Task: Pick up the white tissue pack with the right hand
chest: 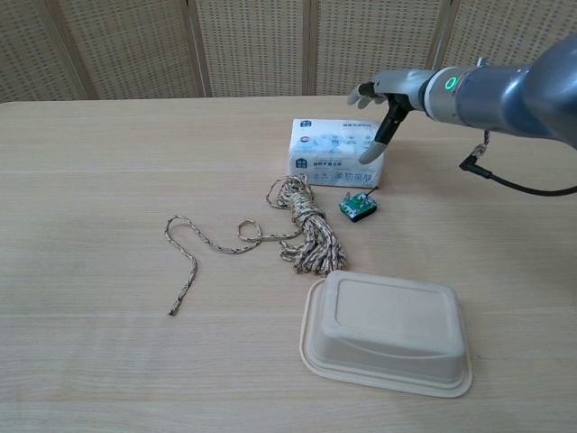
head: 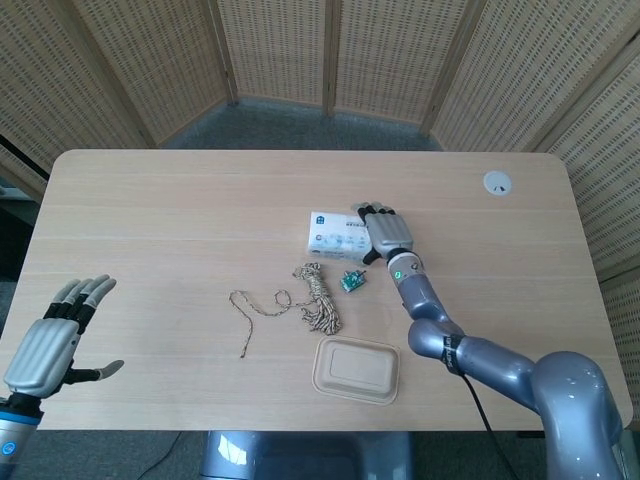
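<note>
The white tissue pack (head: 333, 233) (chest: 329, 152) lies flat near the middle of the table. My right hand (head: 385, 233) (chest: 388, 94) hovers over its right end with fingers spread and the thumb pointing down at the pack's front right corner. It grips nothing. My left hand (head: 52, 335) hangs open at the table's near left corner, far from the pack, and does not show in the chest view.
A coiled rope (head: 315, 295) (chest: 306, 230) with a loose tail lies in front of the pack. A small green circuit board (head: 352, 281) (chest: 358, 207) sits beside it. A beige lidded container (head: 357, 369) (chest: 388, 332) stands nearer the front edge. A white disc (head: 497, 182) is set in the far right tabletop.
</note>
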Controlling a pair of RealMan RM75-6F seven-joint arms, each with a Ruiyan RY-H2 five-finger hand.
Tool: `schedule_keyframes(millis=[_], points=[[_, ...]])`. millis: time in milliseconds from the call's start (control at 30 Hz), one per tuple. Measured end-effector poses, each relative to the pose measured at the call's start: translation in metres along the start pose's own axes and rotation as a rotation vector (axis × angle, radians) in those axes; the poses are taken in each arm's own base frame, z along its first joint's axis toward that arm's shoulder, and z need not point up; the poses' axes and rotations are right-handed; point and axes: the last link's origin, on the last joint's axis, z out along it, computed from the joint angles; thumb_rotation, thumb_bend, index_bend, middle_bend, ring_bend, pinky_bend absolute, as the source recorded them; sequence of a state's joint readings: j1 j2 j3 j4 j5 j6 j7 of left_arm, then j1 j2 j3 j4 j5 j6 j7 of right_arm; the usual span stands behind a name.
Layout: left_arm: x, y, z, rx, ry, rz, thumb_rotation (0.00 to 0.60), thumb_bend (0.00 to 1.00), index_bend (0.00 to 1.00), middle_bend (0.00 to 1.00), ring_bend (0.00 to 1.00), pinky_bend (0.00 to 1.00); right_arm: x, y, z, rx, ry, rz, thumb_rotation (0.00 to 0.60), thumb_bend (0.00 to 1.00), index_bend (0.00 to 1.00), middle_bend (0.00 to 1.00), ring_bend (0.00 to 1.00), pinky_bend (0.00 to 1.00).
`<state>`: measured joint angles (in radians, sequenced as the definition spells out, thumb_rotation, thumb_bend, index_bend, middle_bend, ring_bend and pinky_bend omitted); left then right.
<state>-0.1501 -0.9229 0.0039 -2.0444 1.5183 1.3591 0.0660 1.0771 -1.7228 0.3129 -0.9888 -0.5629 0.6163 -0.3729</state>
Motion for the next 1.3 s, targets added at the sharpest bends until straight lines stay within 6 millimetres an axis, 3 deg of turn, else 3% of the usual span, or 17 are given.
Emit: schedule_keyframes(millis=[400, 467, 500, 533, 567, 633, 700, 1000, 1300], points=[[0.002, -0.004, -0.004, 0.022, 0.01, -0.004, 0.6, 0.14, 0.0, 0.0, 0.0, 0.0, -0.015, -0.006, 0.031, -0.045, -0.056, -0.028, 0.6, 0.14, 0.0, 0.0, 0.0, 0.0], [0.002, -0.005, -0.006, 0.027, 0.012, -0.005, 0.6, 0.14, 0.0, 0.0, 0.0, 0.0, -0.018, -0.01, 0.036, -0.051, -0.061, -0.018, 0.6, 0.14, 0.03, 0.04, 0.0, 0.0], [0.002, -0.005, -0.006, 0.029, 0.013, -0.006, 0.6, 0.14, 0.0, 0.0, 0.0, 0.0, -0.019, -0.012, 0.037, -0.052, -0.061, -0.012, 0.6, 0.15, 0.11, 0.16, 0.05, 0.03], [0.003, -0.006, -0.007, 0.031, 0.014, -0.006, 0.6, 0.14, 0.0, 0.0, 0.0, 0.0, -0.02, -0.015, 0.039, -0.053, -0.058, 0.001, 0.6, 0.15, 0.26, 0.4, 0.21, 0.14], [0.003, -0.007, -0.008, 0.035, 0.015, -0.006, 0.6, 0.14, 0.0, 0.0, 0.0, 0.0, -0.021, -0.017, 0.04, -0.053, -0.054, 0.013, 0.6, 0.16, 0.36, 0.55, 0.33, 0.23], [0.003, -0.008, -0.01, 0.043, 0.016, -0.007, 0.6, 0.14, 0.0, 0.0, 0.0, 0.0, -0.021, -0.021, 0.041, -0.05, -0.042, 0.046, 0.6, 0.18, 0.57, 0.87, 0.65, 0.5], [0.003, -0.01, -0.011, 0.049, 0.016, -0.008, 0.6, 0.14, 0.0, 0.0, 0.0, 0.0, -0.019, -0.023, 0.041, -0.045, -0.024, 0.071, 0.6, 0.19, 0.63, 0.96, 0.74, 0.58], [-0.001, -0.01, -0.01, 0.039, 0.008, -0.019, 0.6, 0.14, 0.0, 0.0, 0.0, 0.0, -0.002, -0.017, 0.03, -0.014, 0.071, 0.166, 0.6, 0.19, 0.65, 0.98, 0.78, 0.61], [-0.007, -0.005, -0.01, 0.011, -0.003, -0.035, 0.6, 0.14, 0.0, 0.0, 0.0, 0.0, 0.035, -0.023, -0.019, 0.102, 0.145, 0.305, 0.6, 0.19, 0.64, 0.97, 0.78, 0.61]])
